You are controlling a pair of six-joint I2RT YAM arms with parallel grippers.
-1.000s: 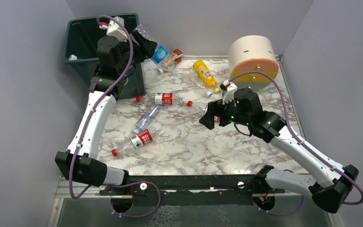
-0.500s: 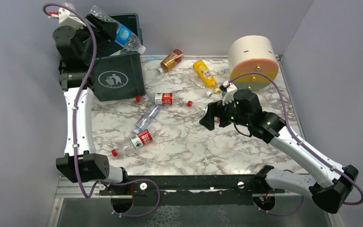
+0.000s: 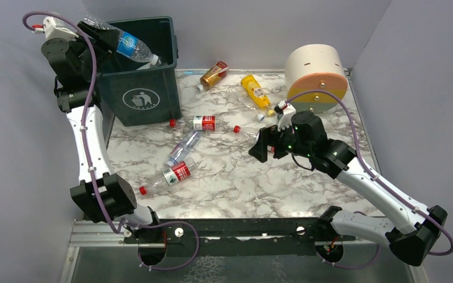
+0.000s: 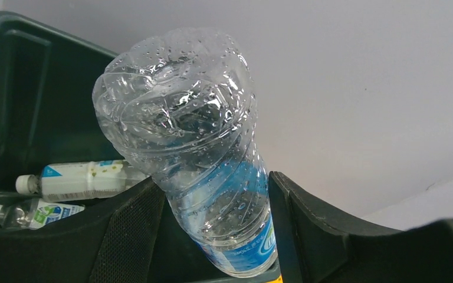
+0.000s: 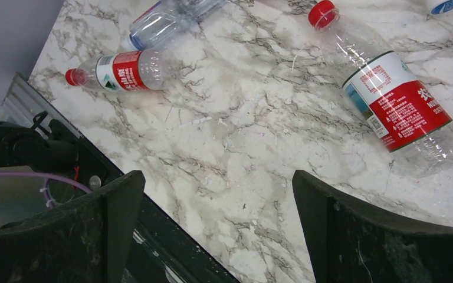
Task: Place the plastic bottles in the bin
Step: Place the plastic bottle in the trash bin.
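Note:
My left gripper [image 3: 97,35] is shut on a clear bottle with a blue label [image 3: 128,46] and holds it tilted over the open top of the dark green bin [image 3: 144,97]. In the left wrist view the bottle [image 4: 194,135] sits between my fingers, and two bottles [image 4: 85,178] lie inside the bin [image 4: 12,88]. My right gripper [image 3: 263,146] is open and empty above the marble table. In its wrist view the right gripper [image 5: 218,188] hovers near a red-label bottle [image 5: 389,100]. Several more bottles lie on the table: red-label ones [image 3: 203,123] [image 3: 174,174], a clear one [image 3: 183,147], an amber one [image 3: 214,73] and a yellow one [image 3: 255,90].
A big cream cylinder [image 3: 315,76] with a yellow and pink face stands at the back right. Grey walls close in the table on three sides. The metal rail [image 5: 153,236] with the arm bases runs along the near edge.
My left arm has swung left and up with the blue-label bottle, from right of the bin to over its opening. The right arm has not moved.

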